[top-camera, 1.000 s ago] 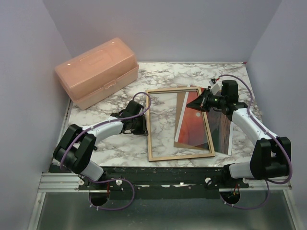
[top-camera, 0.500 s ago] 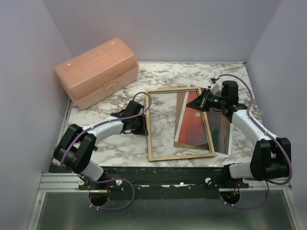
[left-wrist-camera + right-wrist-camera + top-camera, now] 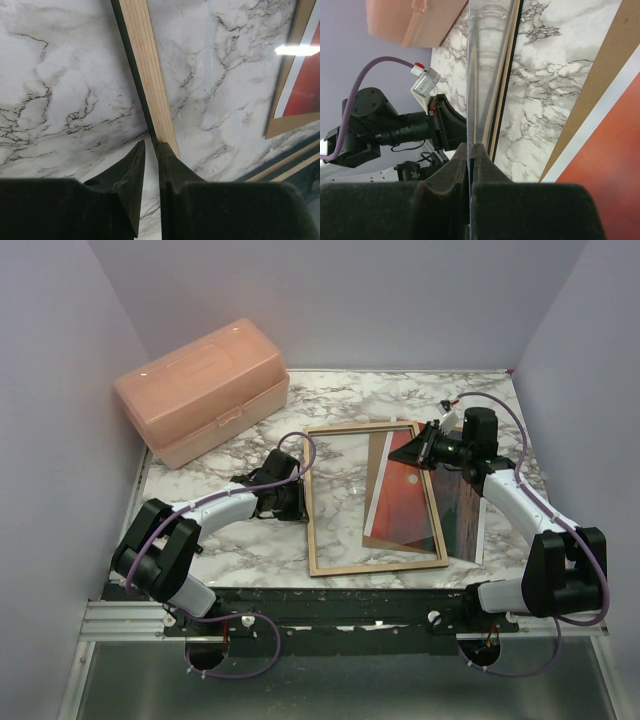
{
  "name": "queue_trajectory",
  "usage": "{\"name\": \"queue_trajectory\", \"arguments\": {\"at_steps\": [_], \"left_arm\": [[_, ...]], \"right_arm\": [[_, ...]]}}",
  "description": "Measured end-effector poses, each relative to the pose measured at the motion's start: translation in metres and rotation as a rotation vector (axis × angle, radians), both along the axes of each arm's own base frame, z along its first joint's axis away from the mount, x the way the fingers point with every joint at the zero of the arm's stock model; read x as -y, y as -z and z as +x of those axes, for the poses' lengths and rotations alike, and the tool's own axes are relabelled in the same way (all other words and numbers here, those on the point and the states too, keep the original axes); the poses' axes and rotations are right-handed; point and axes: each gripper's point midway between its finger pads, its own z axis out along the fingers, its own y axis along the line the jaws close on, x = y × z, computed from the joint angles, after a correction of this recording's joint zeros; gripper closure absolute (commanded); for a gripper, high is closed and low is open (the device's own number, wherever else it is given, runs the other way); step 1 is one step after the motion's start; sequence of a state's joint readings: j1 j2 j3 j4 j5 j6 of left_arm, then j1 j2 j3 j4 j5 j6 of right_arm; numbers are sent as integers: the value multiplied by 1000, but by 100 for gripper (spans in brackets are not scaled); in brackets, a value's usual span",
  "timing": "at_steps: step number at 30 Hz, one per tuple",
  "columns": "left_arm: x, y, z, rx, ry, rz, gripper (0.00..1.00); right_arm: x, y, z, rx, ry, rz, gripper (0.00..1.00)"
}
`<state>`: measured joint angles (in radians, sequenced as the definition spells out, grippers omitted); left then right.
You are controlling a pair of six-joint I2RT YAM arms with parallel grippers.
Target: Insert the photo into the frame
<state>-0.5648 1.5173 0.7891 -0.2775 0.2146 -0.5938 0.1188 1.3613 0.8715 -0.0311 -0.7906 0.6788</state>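
Right end effector (image 3: 420,448) barely shifted, pinching clear pane (image 3: 475,75).

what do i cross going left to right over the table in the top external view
pink box → left tool → frame → photo
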Motion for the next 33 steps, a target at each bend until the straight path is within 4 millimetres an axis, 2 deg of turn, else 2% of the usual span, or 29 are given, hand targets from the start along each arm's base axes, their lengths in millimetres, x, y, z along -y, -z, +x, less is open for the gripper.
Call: {"name": "queue_trajectory", "arguments": {"at_steps": [5,12,18,21,26,33], "left_arm": [[0,0,0,0,0,0,83],[0,0,0,0,1,1,83],[0,0,0,1,3,1,83],[0,0,0,1,3,1,83],[0,0,0,1,3,1,83],[0,0,0,2,4,2,83]], "right_arm": [[0,1,2,7,-3,-3,100],[0,16,7,-25,-3,-12,100],[1,18,8,-21,0,-17,98],[3,21,9,-18,7,-29,88],[7,34,15,-21,18,-62,59],[10,63,17,-75,17,-110,36]]}}
